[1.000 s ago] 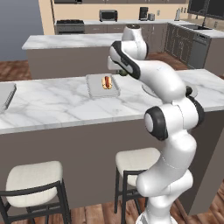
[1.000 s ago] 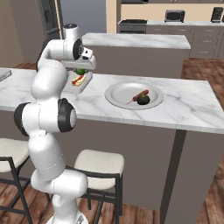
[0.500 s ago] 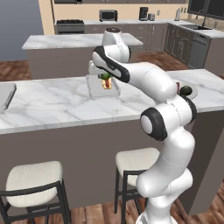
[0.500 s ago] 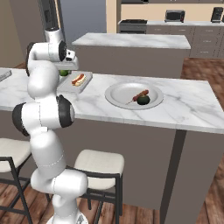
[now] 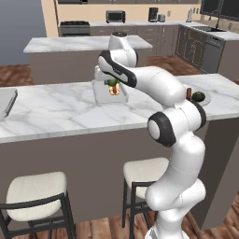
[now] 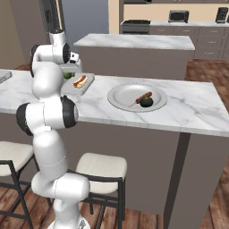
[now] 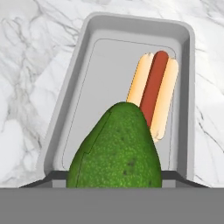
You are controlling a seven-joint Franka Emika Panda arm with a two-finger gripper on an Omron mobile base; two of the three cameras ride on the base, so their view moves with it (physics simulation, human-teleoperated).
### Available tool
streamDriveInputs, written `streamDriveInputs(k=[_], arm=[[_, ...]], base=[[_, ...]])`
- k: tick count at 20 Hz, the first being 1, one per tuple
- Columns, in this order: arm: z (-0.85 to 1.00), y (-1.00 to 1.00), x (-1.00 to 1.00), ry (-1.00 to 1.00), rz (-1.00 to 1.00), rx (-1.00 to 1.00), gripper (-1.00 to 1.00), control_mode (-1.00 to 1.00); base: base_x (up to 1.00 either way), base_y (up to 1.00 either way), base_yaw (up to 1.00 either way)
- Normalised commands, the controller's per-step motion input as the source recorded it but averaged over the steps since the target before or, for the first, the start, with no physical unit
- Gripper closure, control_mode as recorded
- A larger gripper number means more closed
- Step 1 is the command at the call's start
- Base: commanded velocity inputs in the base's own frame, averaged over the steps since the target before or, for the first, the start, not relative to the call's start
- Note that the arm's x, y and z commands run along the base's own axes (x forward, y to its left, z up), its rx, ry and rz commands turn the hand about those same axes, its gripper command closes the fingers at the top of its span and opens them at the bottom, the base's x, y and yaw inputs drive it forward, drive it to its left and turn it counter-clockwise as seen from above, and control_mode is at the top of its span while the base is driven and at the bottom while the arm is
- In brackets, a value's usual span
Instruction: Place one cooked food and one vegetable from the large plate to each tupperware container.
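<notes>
Left base view: found the gripper (image 5: 111, 80) clenched on an avocado (image 5: 112, 84), hanging just above the nearer tupperware container (image 5: 99, 95) on the marble counter (image 5: 56, 109). Noted a hot dog (image 5: 113, 91) already lying in that tray. Spotted the second container (image 5: 4, 101) well apart at the counter's left edge, and the large plate (image 5: 205, 99) partly hidden behind the arm.

Right base view: saw the same tray beside the large plate, apart from it, with the hot dog inside and the avocado above its far side. Counted a sausage (image 6: 144, 96) and a dark green vegetable (image 6: 146, 102) left on the plate for the other tray.

Hand view: looked straight down past the avocado, gripped between the fingers, onto the tray floor beside the hot dog.

Judged the release risky: dropped from this height, liable to bounce or roll on its rounded belly, knock the hot dog, or tip over the low rim. Lowered too far, likely to press the hot dog.
</notes>
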Motion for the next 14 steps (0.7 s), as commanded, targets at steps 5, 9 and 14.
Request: streamDriveInputs(k=[5, 9, 14], arm=[[-0.21, 0.28, 0.00, 0.01, 0.00, 0.00, 1.00, -1.00], [-0.26, 0.13, 0.09, 0.00, 0.00, -0.01, 1.00, -1.00], [-0.20, 0.00, 0.12, 0.00, 0.00, -0.03, 1.00, -1.00]], base=[[0.00, 0.00, 0.00], [0.00, 0.00, 0.00], [0.00, 0.00, 0.00]])
